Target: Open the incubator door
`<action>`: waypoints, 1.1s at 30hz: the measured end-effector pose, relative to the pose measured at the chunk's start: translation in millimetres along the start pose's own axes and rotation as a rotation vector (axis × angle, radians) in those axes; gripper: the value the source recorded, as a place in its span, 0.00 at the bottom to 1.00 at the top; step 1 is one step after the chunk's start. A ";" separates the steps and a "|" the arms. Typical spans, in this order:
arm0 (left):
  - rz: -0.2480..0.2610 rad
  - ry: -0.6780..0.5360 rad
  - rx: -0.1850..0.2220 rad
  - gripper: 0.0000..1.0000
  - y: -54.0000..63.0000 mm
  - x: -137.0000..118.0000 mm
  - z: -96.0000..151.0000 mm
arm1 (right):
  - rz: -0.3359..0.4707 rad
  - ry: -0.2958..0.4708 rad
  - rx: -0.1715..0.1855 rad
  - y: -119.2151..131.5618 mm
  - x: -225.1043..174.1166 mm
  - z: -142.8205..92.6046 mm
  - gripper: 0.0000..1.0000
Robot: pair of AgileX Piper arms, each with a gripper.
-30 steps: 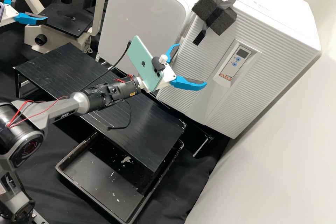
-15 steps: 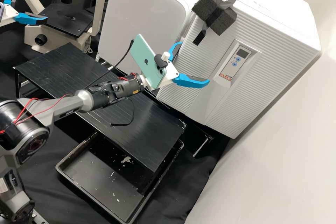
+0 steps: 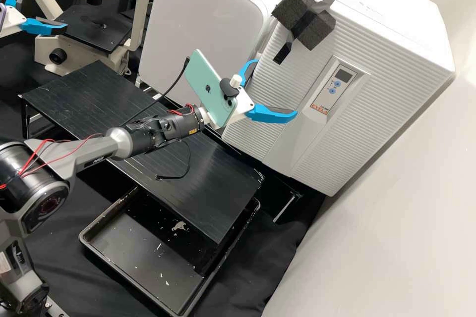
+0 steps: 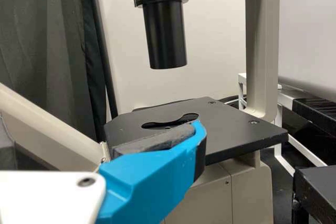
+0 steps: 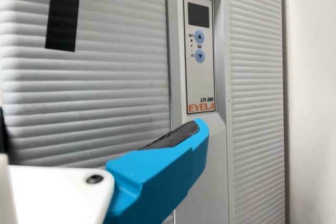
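Before the shut incubator door (image 3: pixel 369 124): right claw (image 3: pixel 275 88) spread, likely readied for the black block (image 3: pixel 317 25) high on it, presumably an added grip. Left claw (image 3: pixel 46 8), also spread, by microscope (image 3: pixel 142 15); probably spare.

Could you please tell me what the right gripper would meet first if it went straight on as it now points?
The right gripper would probably meet the incubator door first, though the gap is hard to judge.

Open room noted above the black rack (image 3: pixel 208 183), before the incubator door (image 3: pixel 386 79). Door's upper corner obstructed by black foam block (image 3: pixel 317 27); side passage narrowed by white cabinet (image 3: pixel 198 20) and, opposite, by pale wall (image 3: pixel 396 218).
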 end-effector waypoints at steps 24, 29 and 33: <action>0.000 0.000 0.000 1.00 0.0 0.0 0.0 | -0.033 -0.009 -0.018 -1.1 -6.8 -4.0 0.00; 0.000 0.000 0.000 1.00 0.0 0.0 0.0 | -0.043 -0.004 -0.027 -2.0 -6.8 -4.5 0.00; 0.000 0.000 0.000 1.00 0.0 0.0 0.0 | -0.051 0.000 -0.033 -2.7 -6.9 -4.8 0.00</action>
